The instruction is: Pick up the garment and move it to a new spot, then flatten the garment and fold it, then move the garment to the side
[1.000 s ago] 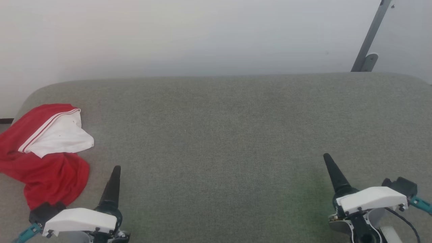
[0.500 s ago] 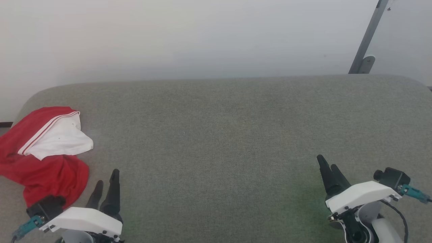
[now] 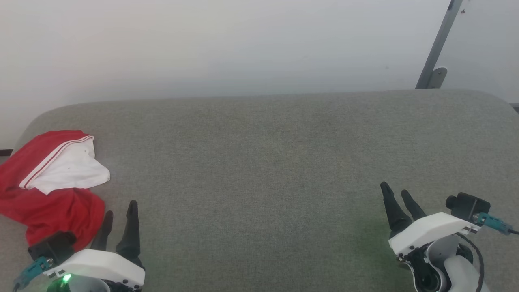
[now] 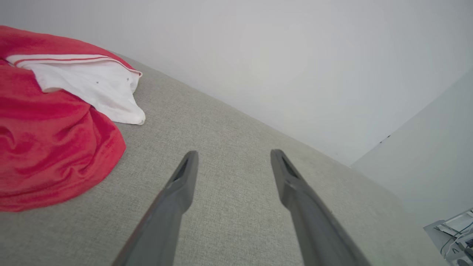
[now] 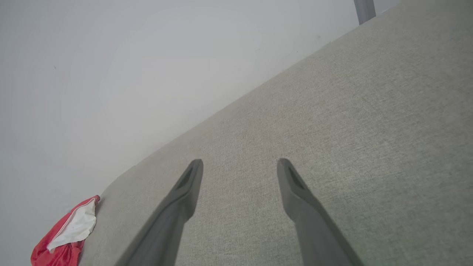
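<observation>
A grey-green fabric surface (image 3: 263, 162) meets a plain pale wall (image 3: 202, 44); a grey metal bar (image 3: 440, 40) leans at right.

The padded grey surface (image 3: 263, 162) lies bare from the left gripper (image 3: 119, 210) across to the right gripper (image 3: 394, 189) and back to its far edge, so a gripper can pass anywhere over that wide middle stretch. The one obstacle on it is the garment (image 3: 52, 182), a rumpled red and white heap at the far left that reaches the surface's left edge. The left gripper's fingers stand just beside its near right hem, apart from it. Behind the far edge a pale wall (image 3: 243, 48) closes off the reach. A slanted grey metal post (image 3: 436, 48) rises at the back right corner, well apart from both grippers.
</observation>
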Tool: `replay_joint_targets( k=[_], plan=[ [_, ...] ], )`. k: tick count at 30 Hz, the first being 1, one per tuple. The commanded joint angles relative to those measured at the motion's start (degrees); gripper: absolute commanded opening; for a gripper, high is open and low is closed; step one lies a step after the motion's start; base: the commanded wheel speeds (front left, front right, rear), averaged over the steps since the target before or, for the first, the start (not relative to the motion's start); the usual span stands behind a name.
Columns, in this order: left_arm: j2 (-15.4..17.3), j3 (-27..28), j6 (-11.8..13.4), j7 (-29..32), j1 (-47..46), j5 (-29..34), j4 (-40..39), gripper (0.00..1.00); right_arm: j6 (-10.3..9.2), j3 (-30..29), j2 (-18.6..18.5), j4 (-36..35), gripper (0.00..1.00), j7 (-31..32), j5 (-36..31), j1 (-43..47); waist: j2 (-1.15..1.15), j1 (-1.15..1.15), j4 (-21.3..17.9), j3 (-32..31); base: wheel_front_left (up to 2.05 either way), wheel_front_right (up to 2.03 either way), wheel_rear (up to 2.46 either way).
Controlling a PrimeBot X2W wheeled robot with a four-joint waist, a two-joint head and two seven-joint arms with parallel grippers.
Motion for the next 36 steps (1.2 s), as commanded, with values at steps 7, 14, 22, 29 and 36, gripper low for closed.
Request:
replay_joint_targets(
  k=[7,14,22,29,36],
  plan=[
    [0.47,0.74,-0.76,-1.41,0.7,4.5,-1.52,1.0,0.15,-0.24,-0.31,-0.95,1.0,-0.8,-5.12,-1.34,0.0,0.0,-0.2,-0.07,0.0,0.0,0.0],
    [0.79,0.72,-1.28,-2.49,1.56,8.41,-2.28,1.0,0.16,-0.3,-0.38,-1.54,1.0,-1.38,-9.42,-1.41,0.0,0.0,-0.34,-0.19,0.0,0.0,0.0],
    [0.99,0.69,-1.34,-3.66,2.45,12.47,-3.23,1.0,0.16,-0.6,-0.24,-2.18,1.0,-1.7,-13.94,-1.14,0.0,0.0,-0.47,-0.24,0.0,0.0,0.0],
    [1.2,0.86,-1.11,-4.54,2.92,15.51,-3.98,1.0,0.16,-0.77,-0.25,-2.41,1.0,-2.09,-17.61,-1.14,0.0,0.0,-0.62,-0.27,0.0,0.0,0.0],
    [1.42,1.17,-0.96,-5.41,3.46,17.99,-4.75,1.0,0.17,-0.74,-0.45,-2.51,1.0,-2.77,-21.12,-1.37,0.0,0.0,-0.76,-0.39,0.0,0.0,0.0]
  ],
)
